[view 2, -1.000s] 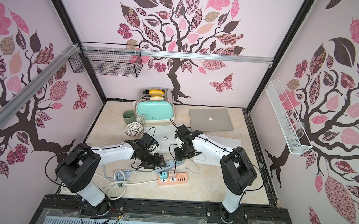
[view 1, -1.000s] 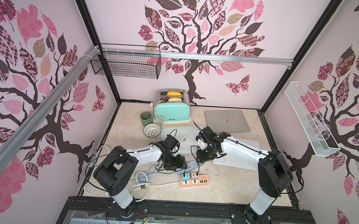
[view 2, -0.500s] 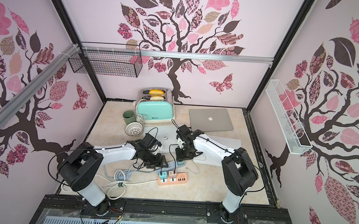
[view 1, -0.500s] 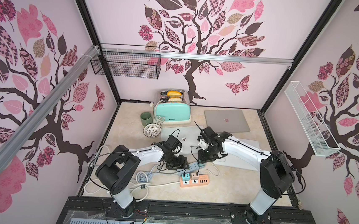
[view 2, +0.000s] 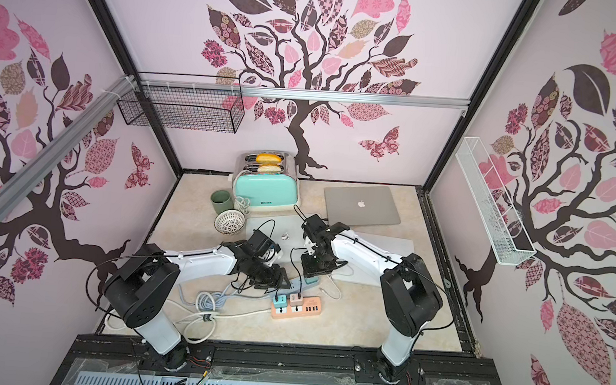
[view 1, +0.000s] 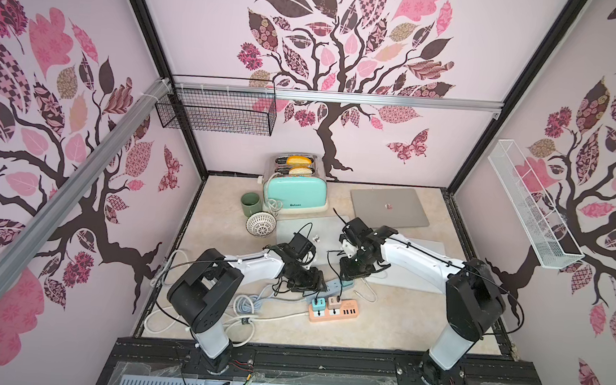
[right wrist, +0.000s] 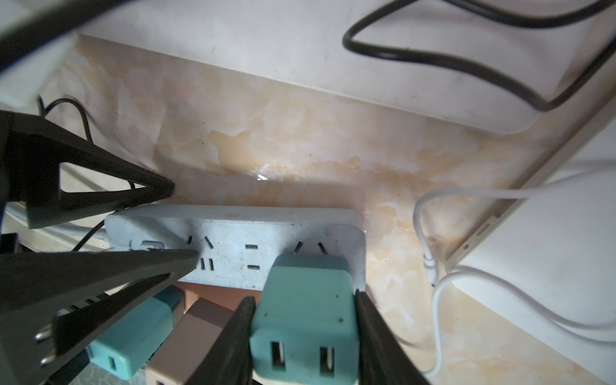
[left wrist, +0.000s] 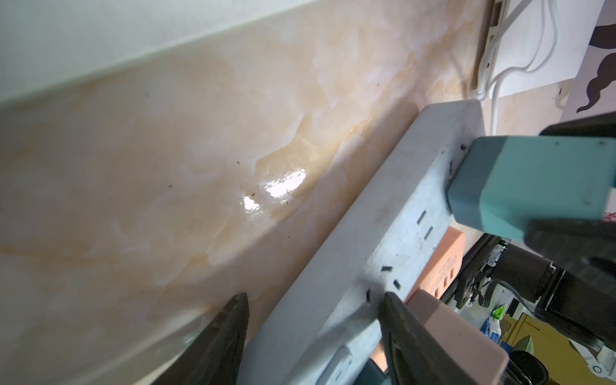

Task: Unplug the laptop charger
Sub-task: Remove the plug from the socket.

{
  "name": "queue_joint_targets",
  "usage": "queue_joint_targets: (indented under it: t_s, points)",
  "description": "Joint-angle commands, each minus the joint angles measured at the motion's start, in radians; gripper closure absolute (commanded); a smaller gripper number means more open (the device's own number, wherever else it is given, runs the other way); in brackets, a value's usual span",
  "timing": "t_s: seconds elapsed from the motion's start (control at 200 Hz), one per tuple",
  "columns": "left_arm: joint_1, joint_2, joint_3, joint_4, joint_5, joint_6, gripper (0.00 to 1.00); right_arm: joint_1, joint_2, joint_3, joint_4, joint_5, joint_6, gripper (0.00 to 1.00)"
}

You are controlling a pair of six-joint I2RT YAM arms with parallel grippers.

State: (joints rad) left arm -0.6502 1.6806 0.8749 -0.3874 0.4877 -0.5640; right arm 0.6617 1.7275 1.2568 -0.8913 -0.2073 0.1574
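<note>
Already the right gripper (right wrist: 303,296) is clamped on the teal charger (right wrist: 301,320), its jaws pressed against both flanks, and the plug sits seated in the white power strip (right wrist: 233,230) directly ahead of it. The left gripper (left wrist: 313,295) stands with jaws apart astride the strip's other end, with 1 side clear of the edge. The best course is probably to pin the strip down firmly there, then draw the charger straight back along its prongs without rocking, so the strip cannot lift.

You've got 2 arms: left arm (view 1: 255,265) & right arm (view 1: 418,266), white shells, blk joint housings, blk cables (view 1: 427,252) alongside. Left hand (right wrist: 185,225): blk tapered fingers (right wrist: 100,276) w/ triangular cut-outs, 2 silver screws (right wrist: 45,334).
</note>
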Motion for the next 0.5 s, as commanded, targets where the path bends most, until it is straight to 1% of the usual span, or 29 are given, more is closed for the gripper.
queue_joint_targets:
  t_s: [0.0,0.03,0.11,0.19,0.31,0.495]
  points:
    - [-0.016,0.015,-0.021,-0.109,-0.096,0.018,0.32,-0.002,0.01,-0.007,0.106,-0.033,0.017,0.98]
    - [-0.016,0.005,-0.016,-0.117,-0.106,0.02,0.32,-0.001,0.009,-0.016,0.12,-0.04,0.017,1.0]
    - [-0.016,0.008,-0.007,-0.127,-0.127,0.022,0.31,-0.002,-0.001,-0.035,0.153,-0.064,0.019,1.0]
    - [-0.016,0.044,-0.003,-0.125,-0.139,0.023,0.31,-0.002,-0.015,-0.047,0.173,-0.076,0.019,1.0]
    - [-0.017,0.092,0.004,-0.114,-0.158,0.024,0.31,-0.001,-0.035,-0.063,0.181,-0.061,0.018,1.0]
    - [-0.042,0.127,0.036,-0.191,-0.275,0.081,0.33,-0.002,-0.077,-0.077,0.192,-0.051,0.027,1.0]
